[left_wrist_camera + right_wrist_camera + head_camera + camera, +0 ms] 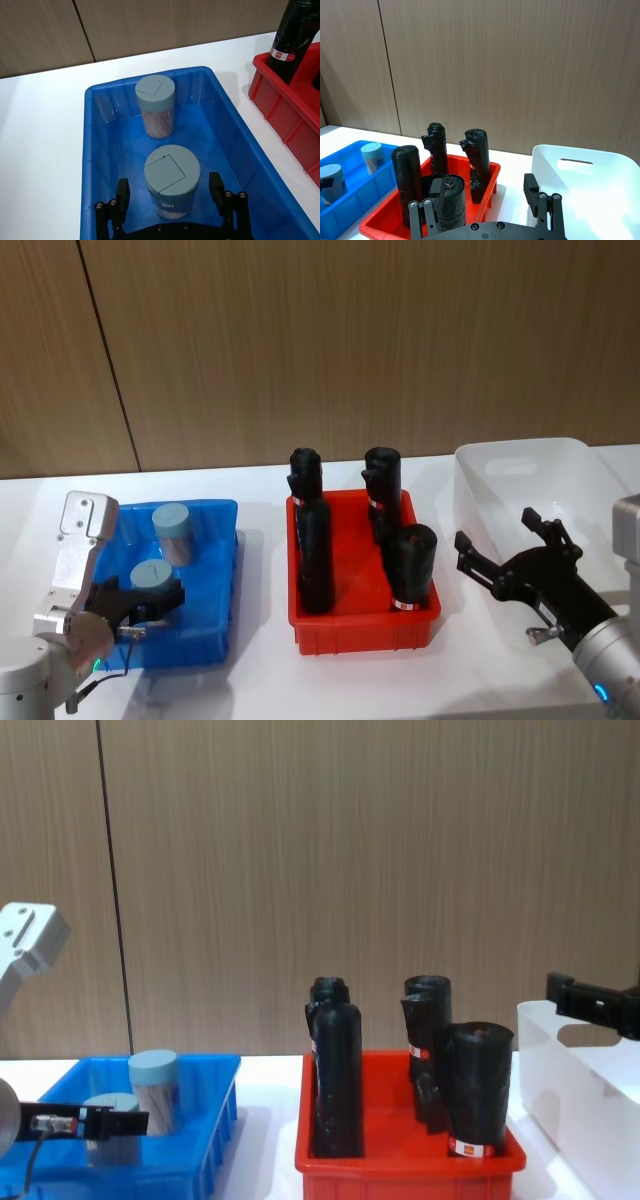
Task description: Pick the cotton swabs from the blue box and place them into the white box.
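Note:
Two cotton swabs tubs stand in the blue box (215, 508): a far one (172, 530) and a near one (152, 578). My left gripper (148, 608) is down inside the box and open. In the left wrist view its fingers (122, 192) flank the near tub (171, 172) with a small gap on each side, while the far tub (155, 105) stands behind. My right gripper (494, 526) is open and holds nothing, just in front of the white box (520, 455) at its left wall.
A red bin (360, 625) holding several tall black rolls (315, 555) sits between the blue box and the white box. A wooden wall runs behind the white table. Bare table lies in front of the bins.

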